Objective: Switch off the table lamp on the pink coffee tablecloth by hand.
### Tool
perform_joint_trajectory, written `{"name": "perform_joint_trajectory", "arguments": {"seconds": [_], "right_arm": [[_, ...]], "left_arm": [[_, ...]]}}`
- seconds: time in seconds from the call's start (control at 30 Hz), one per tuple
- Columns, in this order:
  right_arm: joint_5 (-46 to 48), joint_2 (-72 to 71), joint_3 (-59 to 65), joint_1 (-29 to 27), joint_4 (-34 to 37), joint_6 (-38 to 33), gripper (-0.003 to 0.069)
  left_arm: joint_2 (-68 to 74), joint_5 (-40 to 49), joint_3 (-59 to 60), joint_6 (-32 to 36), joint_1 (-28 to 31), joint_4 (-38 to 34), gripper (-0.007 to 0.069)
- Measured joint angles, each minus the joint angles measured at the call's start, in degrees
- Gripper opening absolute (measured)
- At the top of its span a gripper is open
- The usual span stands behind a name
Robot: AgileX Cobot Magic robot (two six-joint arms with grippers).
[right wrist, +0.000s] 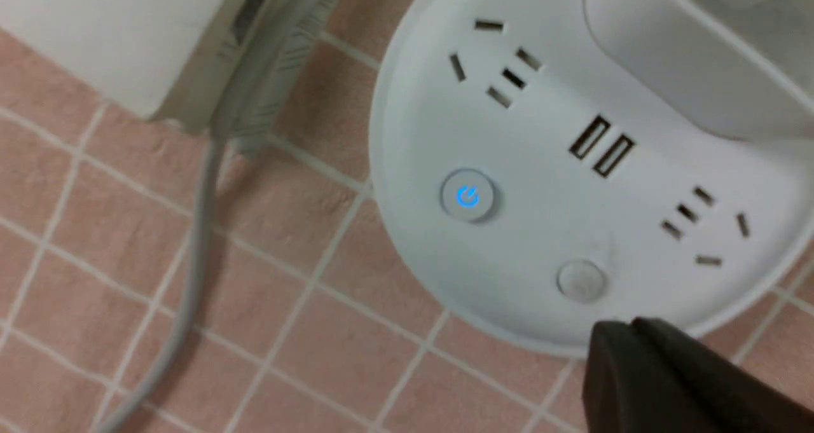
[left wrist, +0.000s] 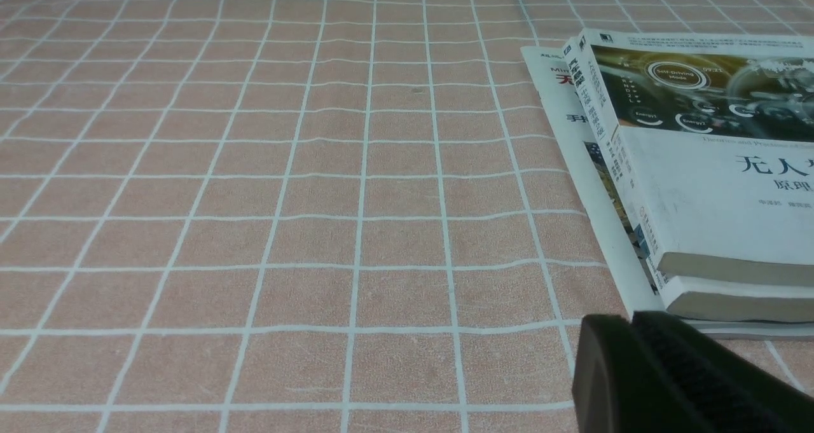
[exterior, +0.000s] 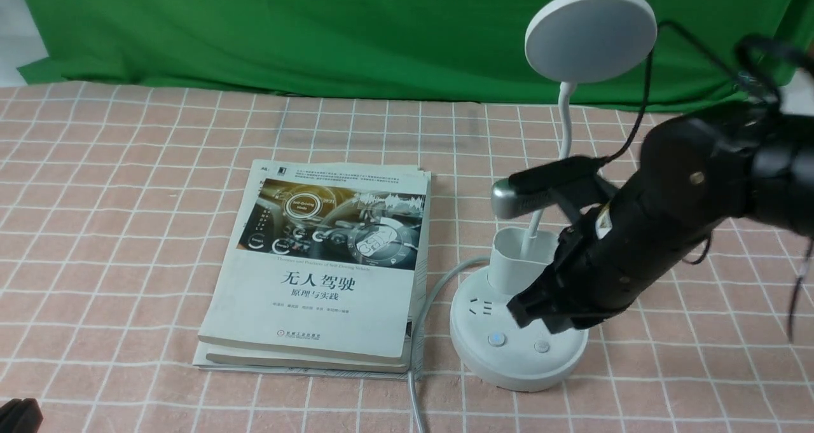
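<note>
**Position.** The table lamp [exterior: 509, 268] stands on the pink coffee tablecloth [exterior: 127, 229], right of centre and just beside a stack of books [exterior: 318, 274]. The right hand [exterior: 525, 309] hovers low over the lamp's round base [exterior: 509, 363]. Its fingers are together, they hold nothing, and no contact is evident. The left hand [left wrist: 636, 357] sits low over bare cloth near the books, also closed and empty.

**Risks.**
1. Wrong button. The lit button [right wrist: 469, 196] glows blue and the plain button [right wrist: 580, 277] is dark, and nothing shows which one governs the light. (The disc head [exterior: 590, 34] faces toward the front camera, but I cannot tell whether it shines.)
2. The blunt tip looks wide against either button. A slightly off descent could land on the rim or the socket slots. A push near the edge could rock the base or slide it on the cloth.
3. The camera bar [exterior: 540, 185] crosses close to the thin neck [exterior: 565, 121]. Lowering the arm carelessly could shove the neck and tilt the lamp.

**Counts.**
- lamp: 1
- buttons: 2 (1 lit)
- socket groups [right wrist: 493, 58]: 2
- USB slots [right wrist: 601, 144]: 2
- cup holder [right wrist: 687, 70]: 1
- thick books: 2, with 1 thin booklet [left wrist: 588, 178] beneath
- grey cable [exterior: 435, 290]: 1
- hands: 2
</note>
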Motion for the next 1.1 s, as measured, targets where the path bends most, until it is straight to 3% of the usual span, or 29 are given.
{"name": "perform_joint_trajectory", "arguments": {"seconds": [0.4, 0.7, 0.9, 1.1], "right_arm": [[3.73, -23.30, 12.16, 0.00, -1.24, -1.62, 0.0046], [0.52, -31.93, 12.33, 0.00, -1.25, -1.66, 0.0064], [-1.30, -35.50, 13.42, -0.13, -4.43, -1.71, 0.0035], [-10.98, -46.19, 25.57, -6.94, -5.22, -2.89, 0.0036]], "left_arm": [[0.00, 0.00, 0.00, 0.00, 0.00, 0.00, 0.0006], [0.00, 0.00, 0.00, 0.00, 0.00, 0.00, 0.0006], [0.00, 0.00, 0.00, 0.00, 0.00, 0.00, 0.0006], [0.00, 0.00, 0.00, 0.00, 0.00, 0.00, 0.0006]]}}
